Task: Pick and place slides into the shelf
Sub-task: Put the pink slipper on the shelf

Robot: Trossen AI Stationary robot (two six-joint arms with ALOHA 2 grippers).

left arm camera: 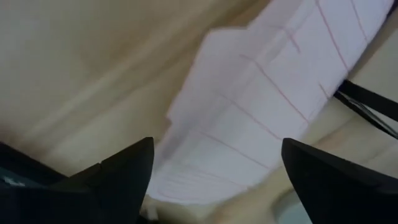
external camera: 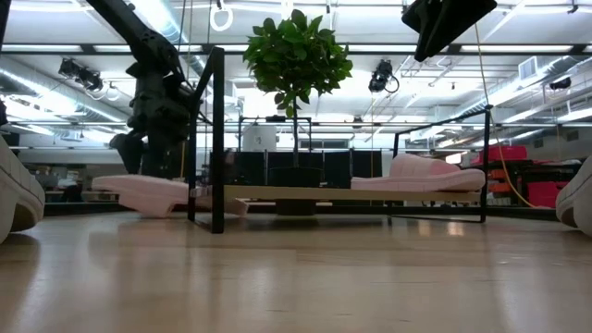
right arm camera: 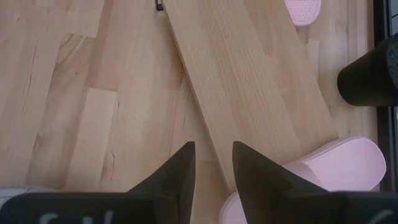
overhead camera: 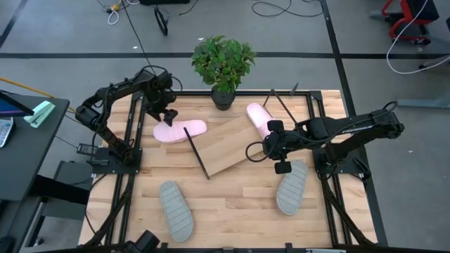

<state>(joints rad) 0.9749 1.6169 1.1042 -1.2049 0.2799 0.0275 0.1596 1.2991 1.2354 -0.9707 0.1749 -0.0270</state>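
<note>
The shelf (overhead camera: 221, 144) stands slanted at mid-table. One pink slide (overhead camera: 179, 130) lies on the table at the shelf's left end. The other pink slide (overhead camera: 259, 118) rests on the shelf's right end (external camera: 421, 176). Two grey slides (overhead camera: 176, 209) (overhead camera: 292, 186) lie on the table nearer the front edge. My left gripper (overhead camera: 169, 114) is open and hovers just above the left pink slide (left arm camera: 261, 118), one finger to each side. My right gripper (overhead camera: 253, 151) hangs high over the shelf's near edge (right arm camera: 205, 134), its fingers a narrow gap apart and holding nothing.
A potted plant (overhead camera: 223, 63) stands at the table's far edge, just behind the shelf. The shelf's black wire frame (external camera: 217, 139) rises at its left end, beside the left gripper. Bare tabletop lies between the two grey slides (overhead camera: 232, 204).
</note>
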